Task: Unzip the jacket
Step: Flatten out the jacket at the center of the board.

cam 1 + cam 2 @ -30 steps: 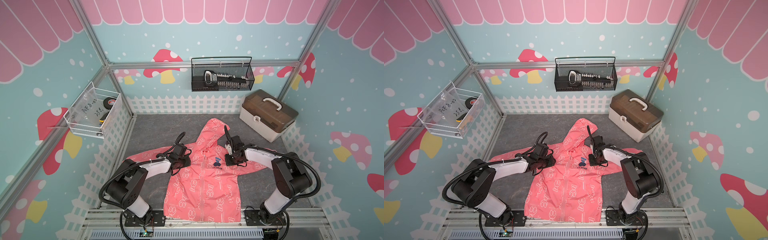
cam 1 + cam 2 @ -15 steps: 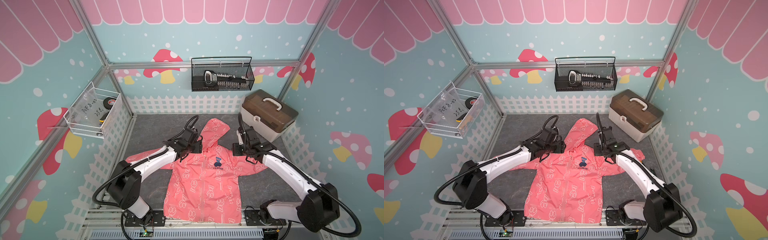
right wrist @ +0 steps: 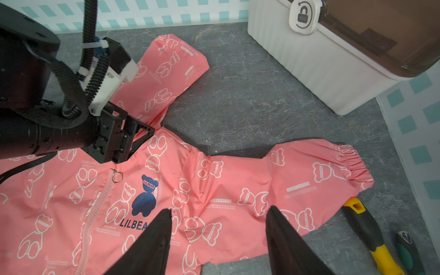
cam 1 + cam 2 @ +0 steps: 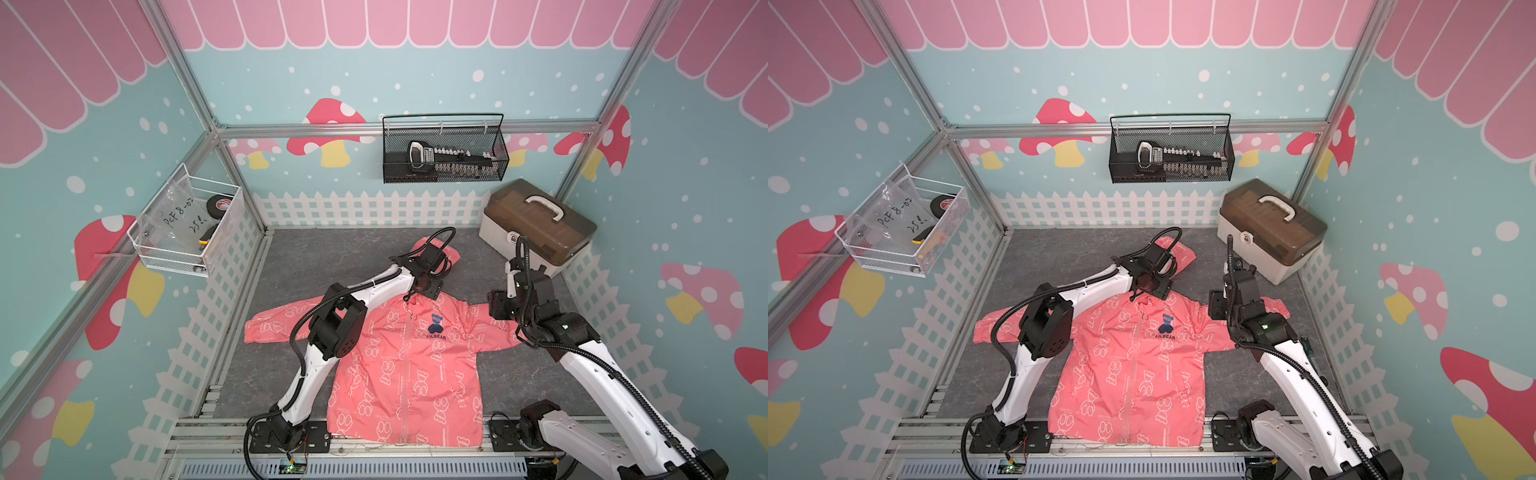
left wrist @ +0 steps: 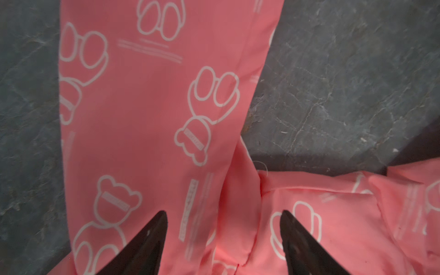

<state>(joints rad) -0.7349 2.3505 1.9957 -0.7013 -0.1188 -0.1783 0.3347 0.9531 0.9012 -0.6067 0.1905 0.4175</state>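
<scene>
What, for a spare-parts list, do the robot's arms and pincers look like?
Left arm and right arm: white link shells, black joint housings, black corrugated cable hoses looping alongside. Left pincer and right pincer: two matte black fingers tapering to points. A white zip tie binds the left wrist's hose.

Both jaws opened; left shifted to the jacket's (image 4: pixel 409 365) collar (image 3: pixel 160 125), right over a sleeve (image 3: pixel 297 181).

Bright even light, left wrist view clear

The jacket (image 4: pixel 399 365) is thin, smooth cloth. The tabletop (image 4: pixel 324 257) looks matt, grey and stone-veined. The toolbox (image 4: pixel 519 220) at the upper right is glossy plastic.
</scene>
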